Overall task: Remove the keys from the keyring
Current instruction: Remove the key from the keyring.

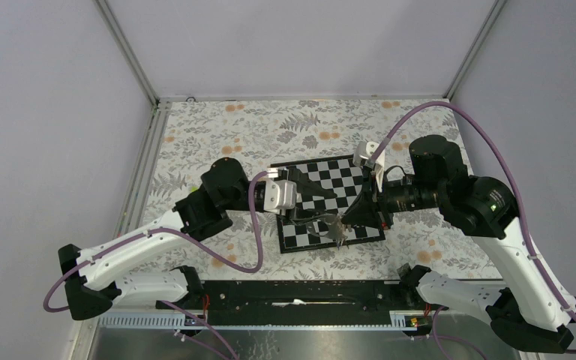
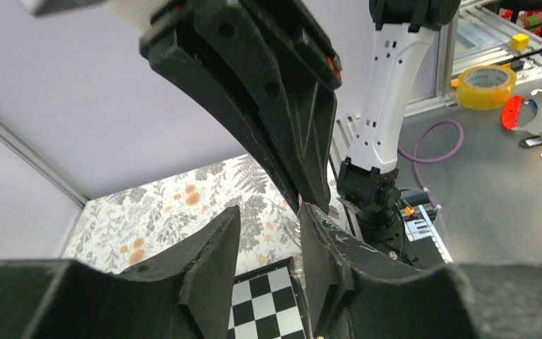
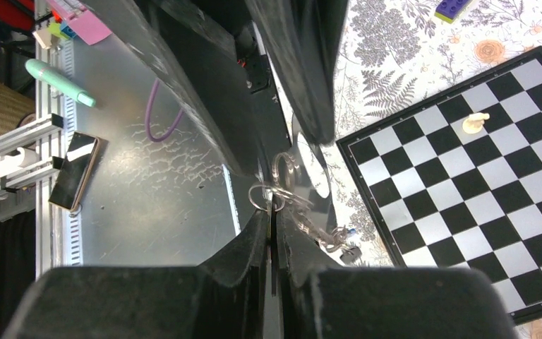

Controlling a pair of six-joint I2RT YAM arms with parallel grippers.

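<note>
**A:** What takes up the most room?

**B:** The flowered tabletop (image 1: 217,127), with the chessboard (image 1: 330,169) lying in the middle of it.

**A:** And the arms?

**B:** Both reach in over the board from opposite sides. The right tool (image 3: 274,210) has its fingers pressed together on the keyring (image 3: 267,194), pinching its metal ring. The left tool (image 2: 269,215) stands just beside it, fingers apart with nothing between them.

**A:** Where is the keyring?

**B:** It is held up off the board by its near edge. The keys (image 3: 315,227) trail from it in a silvery blur, and I cannot tell them apart.

**A:** Anything smaller?

**B:** A pale pawn (image 3: 474,123) on the board.
</note>
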